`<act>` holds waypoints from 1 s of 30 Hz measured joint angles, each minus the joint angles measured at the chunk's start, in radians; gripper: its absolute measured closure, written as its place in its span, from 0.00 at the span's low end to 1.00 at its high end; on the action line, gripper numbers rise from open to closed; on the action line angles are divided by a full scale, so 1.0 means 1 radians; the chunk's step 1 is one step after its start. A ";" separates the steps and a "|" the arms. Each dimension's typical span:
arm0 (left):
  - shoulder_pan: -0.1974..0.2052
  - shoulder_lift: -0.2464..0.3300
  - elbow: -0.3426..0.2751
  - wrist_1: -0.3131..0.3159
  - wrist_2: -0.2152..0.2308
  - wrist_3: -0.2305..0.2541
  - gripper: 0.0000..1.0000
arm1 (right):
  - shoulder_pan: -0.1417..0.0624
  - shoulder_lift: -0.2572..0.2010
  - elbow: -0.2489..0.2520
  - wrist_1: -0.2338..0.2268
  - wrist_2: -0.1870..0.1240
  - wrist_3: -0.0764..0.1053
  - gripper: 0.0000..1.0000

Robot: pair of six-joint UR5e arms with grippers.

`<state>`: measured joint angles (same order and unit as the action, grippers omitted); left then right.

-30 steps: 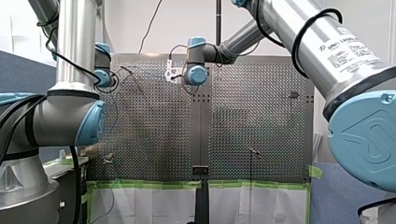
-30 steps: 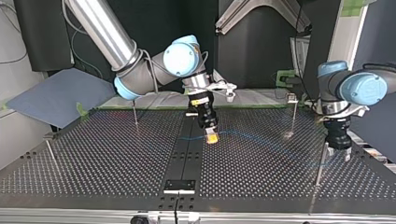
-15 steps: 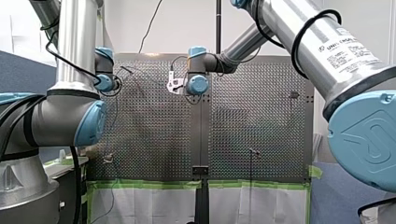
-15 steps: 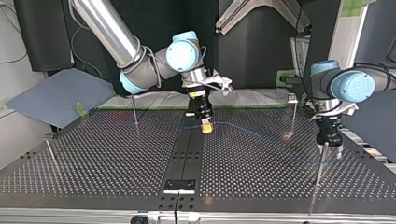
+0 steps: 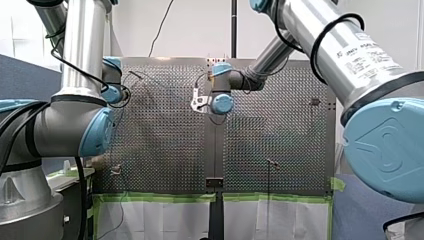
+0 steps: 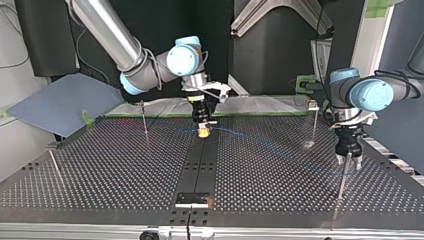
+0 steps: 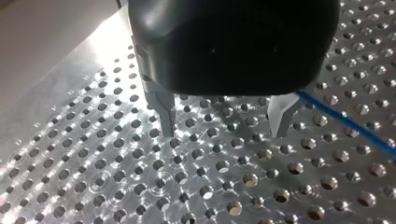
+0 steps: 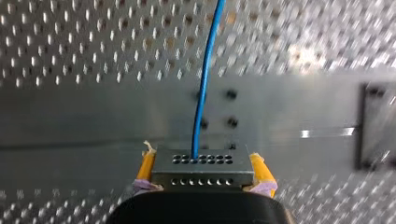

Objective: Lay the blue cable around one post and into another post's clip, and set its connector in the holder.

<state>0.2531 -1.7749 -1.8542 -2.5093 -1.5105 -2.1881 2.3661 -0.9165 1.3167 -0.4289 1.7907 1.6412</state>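
Observation:
In the right wrist view my right gripper (image 8: 202,162) is shut on a grey connector block (image 8: 201,169), gripped between yellow pads (image 8: 146,164). The blue cable (image 8: 204,79) leaves the block's face and runs ahead over the perforated table. In the top view that gripper (image 6: 203,132) hangs low over the dark centre strip, and the cable (image 6: 260,142) trails toward the view's right. My left gripper (image 6: 348,161) hovers there, just behind a thin post (image 6: 341,182). Its metal fingers (image 7: 165,114) stand open over bare holes, with the cable (image 7: 348,122) passing beside one finger.
More thin posts stand at the top view's left (image 6: 144,119), far left (image 6: 54,162) and right rear (image 6: 314,125). A black plate (image 6: 192,198) sits on the centre strip near the table's front edge. Green tape lines the far edge (image 6: 100,116).
My right gripper has carried the connector toward the top view's left and farther back, pulling the cable along. My left gripper has shifted slightly leftward behind the post.

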 joint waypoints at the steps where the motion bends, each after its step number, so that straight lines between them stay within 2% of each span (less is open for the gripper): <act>1: 0.000 0.000 0.000 0.001 0.000 0.000 0.02 | -0.010 0.000 0.011 -0.011 0.000 0.008 1.00; 8: -0.001 0.000 0.000 0.002 -0.001 -0.001 0.02 | -0.072 0.000 0.073 -0.073 0.001 0.039 1.00; 14: -0.001 0.000 0.000 0.002 -0.003 0.000 0.02 | -0.131 0.000 0.132 -0.132 -0.004 0.086 1.00; 18: -0.003 0.000 0.000 0.006 -0.002 0.001 0.02 | -0.168 0.000 0.169 -0.169 -0.004 0.103 1.00; 22: -0.003 -0.001 0.000 0.009 0.001 0.001 0.02 | -0.201 0.000 0.202 -0.202 0.009 0.121 1.00; 30: -0.004 -0.001 0.000 0.010 0.002 0.001 0.02 | -0.261 0.001 0.262 -0.262 0.035 0.123 1.00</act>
<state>0.2493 -1.7764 -1.8542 -2.4991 -1.5088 -2.1874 2.1047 -0.9159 1.5788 -0.6912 1.8256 1.7645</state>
